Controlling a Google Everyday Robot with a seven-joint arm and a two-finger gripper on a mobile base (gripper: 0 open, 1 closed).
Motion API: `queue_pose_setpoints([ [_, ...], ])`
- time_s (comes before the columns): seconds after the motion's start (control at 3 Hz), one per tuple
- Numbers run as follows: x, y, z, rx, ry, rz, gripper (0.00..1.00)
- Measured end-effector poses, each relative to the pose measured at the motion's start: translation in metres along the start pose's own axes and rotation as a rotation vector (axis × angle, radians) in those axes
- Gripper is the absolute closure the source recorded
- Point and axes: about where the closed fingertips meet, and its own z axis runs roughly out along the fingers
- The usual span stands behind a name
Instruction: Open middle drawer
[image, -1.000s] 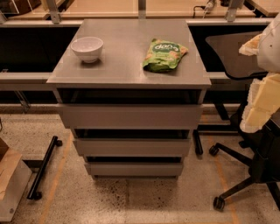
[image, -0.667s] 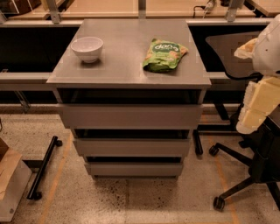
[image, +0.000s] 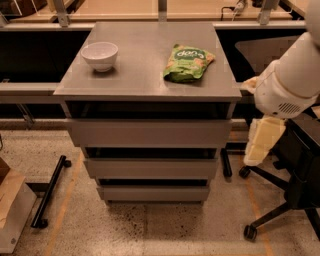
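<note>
The grey cabinet (image: 150, 80) has three handleless drawer fronts. The middle drawer (image: 151, 168) is the second front, wide and flat, and sits about flush with the fronts above and below it. The top drawer (image: 150, 133) is taller, and the lowest drawer (image: 152, 193) looks smaller. My white arm (image: 290, 82) comes in from the right. My cream-coloured gripper (image: 261, 144) hangs down from it, just right of the cabinet at the height of the top and middle drawers, touching nothing.
A white bowl (image: 100, 55) and a green snack bag (image: 188, 62) lie on the cabinet top. A black office chair (image: 292, 192) stands at the right under my arm. A black wheeled bar (image: 50, 192) and a cardboard box (image: 12, 210) sit on the floor at the left.
My arm and gripper have moved left, closer to the cabinet's right side. The drawers, bowl and bag have not moved.
</note>
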Motion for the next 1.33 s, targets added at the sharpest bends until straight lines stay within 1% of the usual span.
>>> queue_pose_setpoints([
  [0.33,-0.001,-0.002,0.005,0.007,-0.003,-0.001,0.0],
  [0.67,0.0,0.008,0.023,-0.042,-0.004,-0.003,0.0],
  [1.0,-0.008,0.022,0.081,-0.118,-0.031,0.006,0.0],
  [1.33,-0.013,0.022,0.124,-0.144,-0.065,0.016,0.0],
])
